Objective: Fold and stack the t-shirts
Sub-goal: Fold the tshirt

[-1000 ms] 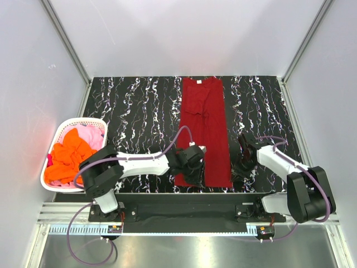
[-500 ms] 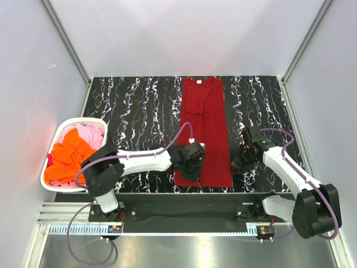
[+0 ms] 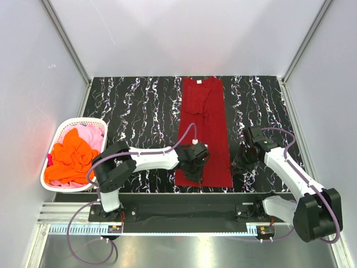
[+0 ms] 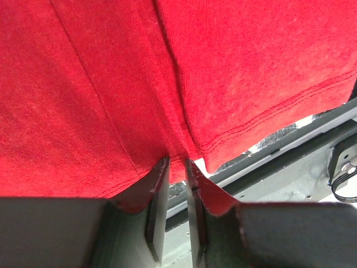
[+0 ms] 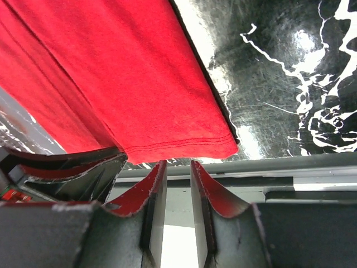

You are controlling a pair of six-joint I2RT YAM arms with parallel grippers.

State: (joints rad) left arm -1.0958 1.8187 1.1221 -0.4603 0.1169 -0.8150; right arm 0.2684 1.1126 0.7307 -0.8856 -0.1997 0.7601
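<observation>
A dark red t-shirt point(image 3: 203, 123), folded into a long narrow strip, lies on the black marbled table and runs from the far edge to the near edge. My left gripper point(image 3: 192, 172) sits on its near left corner. In the left wrist view the gripper point(image 4: 177, 162) is nearly closed, pinching a puckered bit of the hem point(image 4: 223, 67). My right gripper point(image 3: 239, 166) is just right of the shirt's near right corner. In the right wrist view this gripper point(image 5: 178, 163) is slightly open and empty, and the shirt's hem point(image 5: 122, 72) lies just beyond its tips.
A white plastic basket point(image 3: 60, 129) stands off the table's left edge and holds a bright orange shirt point(image 3: 70, 156) and a pink one point(image 3: 93, 134). The table's near edge and metal rail point(image 3: 184, 195) lie right behind the shirt's hem. Grey walls close in three sides.
My left arm has reached a little further right over the shirt's near corner. My right arm has shifted a little, keeping its gripper about as close to the shirt's right edge. The shirt lies as before.
</observation>
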